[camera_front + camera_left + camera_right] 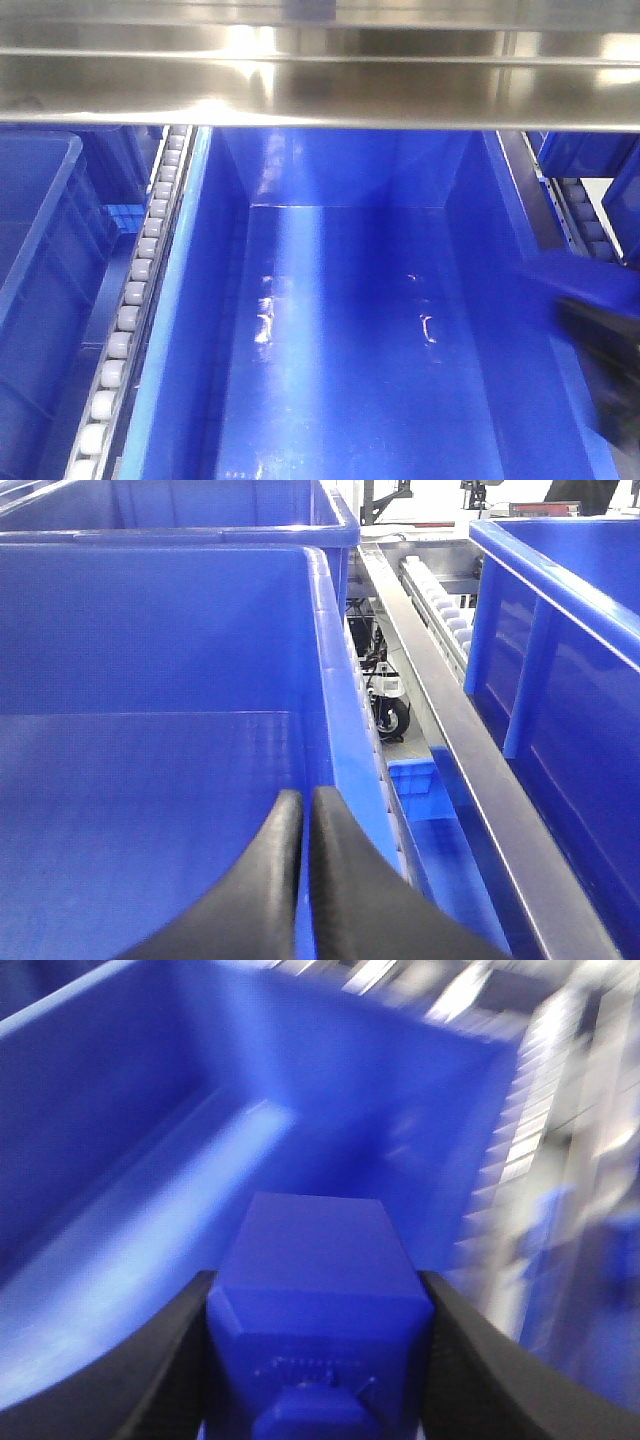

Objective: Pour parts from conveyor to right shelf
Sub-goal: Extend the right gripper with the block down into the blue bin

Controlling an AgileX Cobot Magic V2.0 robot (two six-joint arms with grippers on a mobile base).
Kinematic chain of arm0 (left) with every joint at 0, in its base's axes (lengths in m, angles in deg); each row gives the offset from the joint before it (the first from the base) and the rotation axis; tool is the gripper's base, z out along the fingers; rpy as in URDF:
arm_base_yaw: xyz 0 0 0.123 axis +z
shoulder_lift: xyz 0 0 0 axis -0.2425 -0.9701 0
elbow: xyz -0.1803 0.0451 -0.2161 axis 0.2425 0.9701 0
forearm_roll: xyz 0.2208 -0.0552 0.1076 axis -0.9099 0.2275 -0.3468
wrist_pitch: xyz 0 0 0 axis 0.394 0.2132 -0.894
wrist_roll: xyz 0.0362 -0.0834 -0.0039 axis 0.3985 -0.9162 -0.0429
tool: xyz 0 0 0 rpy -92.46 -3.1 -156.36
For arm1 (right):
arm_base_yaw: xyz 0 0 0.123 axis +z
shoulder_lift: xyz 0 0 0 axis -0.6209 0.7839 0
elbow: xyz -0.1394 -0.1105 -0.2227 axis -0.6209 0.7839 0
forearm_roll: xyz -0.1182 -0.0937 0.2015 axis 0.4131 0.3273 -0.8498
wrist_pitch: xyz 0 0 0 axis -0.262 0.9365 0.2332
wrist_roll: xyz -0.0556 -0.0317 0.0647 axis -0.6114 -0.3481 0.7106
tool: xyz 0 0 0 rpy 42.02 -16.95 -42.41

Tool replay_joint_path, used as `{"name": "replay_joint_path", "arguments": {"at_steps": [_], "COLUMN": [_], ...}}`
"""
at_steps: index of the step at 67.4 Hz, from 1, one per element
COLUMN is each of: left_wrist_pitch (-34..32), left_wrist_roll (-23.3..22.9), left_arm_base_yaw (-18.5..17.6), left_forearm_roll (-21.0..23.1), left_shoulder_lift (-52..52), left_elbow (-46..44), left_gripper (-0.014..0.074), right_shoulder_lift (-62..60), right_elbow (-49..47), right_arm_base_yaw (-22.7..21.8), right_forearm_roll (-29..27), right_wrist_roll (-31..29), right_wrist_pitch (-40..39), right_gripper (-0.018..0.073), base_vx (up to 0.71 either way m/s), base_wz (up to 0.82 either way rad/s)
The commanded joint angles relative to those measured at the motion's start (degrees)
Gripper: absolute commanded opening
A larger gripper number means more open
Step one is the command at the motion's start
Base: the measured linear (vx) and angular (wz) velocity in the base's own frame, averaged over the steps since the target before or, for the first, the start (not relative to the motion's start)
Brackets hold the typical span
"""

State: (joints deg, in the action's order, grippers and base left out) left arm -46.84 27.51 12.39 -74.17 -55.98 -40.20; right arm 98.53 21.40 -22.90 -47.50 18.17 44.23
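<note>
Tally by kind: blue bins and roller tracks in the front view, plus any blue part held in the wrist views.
Blue bins: 3
Roller tracks: 2
Blue part: 1
Total: 6

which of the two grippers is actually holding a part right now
The right gripper: a blue part sits clamped between its fingers. The left gripper is shut on nothing.

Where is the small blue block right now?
In the right wrist view, the blue block sits clamped between the right gripper's fingers, above the big blue bin.
</note>
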Motion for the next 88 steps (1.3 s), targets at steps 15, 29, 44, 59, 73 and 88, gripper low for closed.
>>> {"name": "replay_joint_path", "arguments": {"at_steps": [15, 29, 44, 59, 73, 88], "left_wrist_pitch": [-2.7, -2.7, -2.7, -2.7, -2.7, -2.7], "left_wrist_roll": [-0.4, -0.4, -0.4, -0.4, -0.4, -0.4], "left_arm_base_yaw": [-0.3, -0.3, -0.3, -0.3, -0.3, -0.3], "left_forearm_roll": [0.1, 0.1, 0.1, 0.1, 0.1, 0.1], "left_shoulder_lift": [0.3, 0.3, 0.3, 0.3, 0.3, 0.3], "left_elbow": [-1.1, -1.1, -1.1, -1.1, -1.1, -1.1], "left_gripper": [-0.0006, -0.0006, -0.0006, -0.0006, -0.0006, -0.0006], "right_shoulder_lift": [23.0, 36.9, 50.9, 62.6, 68.8, 69.7], "right_elbow": [-11.4, -19.2, -31.9, -44.1, -50.3, -50.7], "right_arm_base_yaw": [9.4, 13.5, 15.2, 15.2, 15.2, 15.2], "right_forearm_roll": [0.8, 11.4, 16.6, 16.4, 16.8, 17.0], "right_wrist_roll": [5.0, 16.8, 23.1, 25.7, 28.0, 28.4], "right_wrist_pitch": [-0.9, -0.5, 10.4, 21.3, 27.0, 23.8], "right_gripper": [0.0005, 0.0005, 0.0025, 0.0099, 0.0277, 0.0498], "base_vx": [0.00, 0.00, 0.00, 0.00, 0.00, 0.00], "base_wz": [0.00, 0.00, 0.00, 0.00, 0.00, 0.00]}}
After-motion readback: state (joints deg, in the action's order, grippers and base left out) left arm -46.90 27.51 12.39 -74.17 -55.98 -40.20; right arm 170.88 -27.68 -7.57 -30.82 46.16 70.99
